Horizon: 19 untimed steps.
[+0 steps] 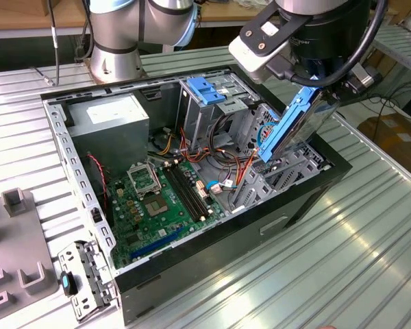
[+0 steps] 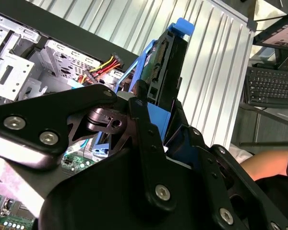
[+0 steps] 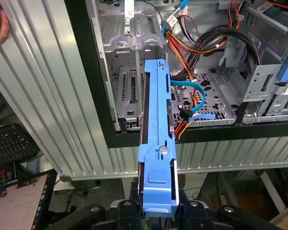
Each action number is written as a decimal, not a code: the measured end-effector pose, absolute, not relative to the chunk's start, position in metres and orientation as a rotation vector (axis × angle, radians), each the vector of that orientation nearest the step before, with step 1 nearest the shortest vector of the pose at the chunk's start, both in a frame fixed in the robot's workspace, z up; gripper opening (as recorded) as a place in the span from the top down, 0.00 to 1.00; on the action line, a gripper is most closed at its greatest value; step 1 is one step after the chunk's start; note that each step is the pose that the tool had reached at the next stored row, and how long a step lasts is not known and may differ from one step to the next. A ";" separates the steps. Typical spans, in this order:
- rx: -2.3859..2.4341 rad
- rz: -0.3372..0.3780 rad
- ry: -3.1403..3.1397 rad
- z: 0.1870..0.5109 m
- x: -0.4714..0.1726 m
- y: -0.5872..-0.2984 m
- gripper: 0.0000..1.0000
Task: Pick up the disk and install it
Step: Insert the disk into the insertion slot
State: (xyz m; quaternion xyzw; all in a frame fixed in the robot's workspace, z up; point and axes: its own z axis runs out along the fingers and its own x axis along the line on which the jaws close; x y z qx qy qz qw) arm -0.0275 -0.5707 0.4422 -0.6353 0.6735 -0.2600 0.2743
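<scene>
The disk [image 1: 285, 129], a grey metal drive framed by bright blue rails, hangs tilted on edge over the drive cage [image 1: 282, 173] at the exterior view's right end of the open computer case [image 1: 192, 274]. My gripper [image 1: 320, 86] is shut on its upper end. In the second wrist view the black fingers [image 2: 140, 115] clamp the disk [image 2: 167, 57] from both sides. In the first wrist view the blue rail of the disk [image 3: 156, 143] points toward the empty metal bay [image 3: 129, 86], its tip just above the bay's opening.
Inside the case lie a green motherboard [image 1: 157, 199], a grey power-supply box [image 1: 113, 116], a light-blue latch plate [image 1: 204, 89] and loose cables [image 3: 192, 38]. Grey fixtures [image 1: 17, 202] sit on the slatted table. A person's arm [image 2: 269, 163] and a keyboard [image 2: 273, 86] are nearby.
</scene>
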 end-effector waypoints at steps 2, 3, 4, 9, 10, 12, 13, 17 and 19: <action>-1.706 -0.700 1.810 0.441 -0.029 -0.571 0.64; -1.704 -0.703 1.807 0.440 -0.030 -0.571 0.64; -1.702 -0.706 1.804 0.439 -0.032 -0.571 0.64; -1.682 -0.728 1.784 0.436 -0.036 -0.571 0.64; -1.679 -0.732 1.780 0.435 -0.037 -0.571 0.64; -1.672 -0.740 1.773 0.433 -0.038 -0.571 0.64; -1.669 -0.743 1.770 0.433 -0.038 -0.571 0.64; -1.661 -0.752 1.762 0.430 -0.041 -0.571 0.64; -1.661 -0.752 1.762 0.430 -0.041 -0.571 0.64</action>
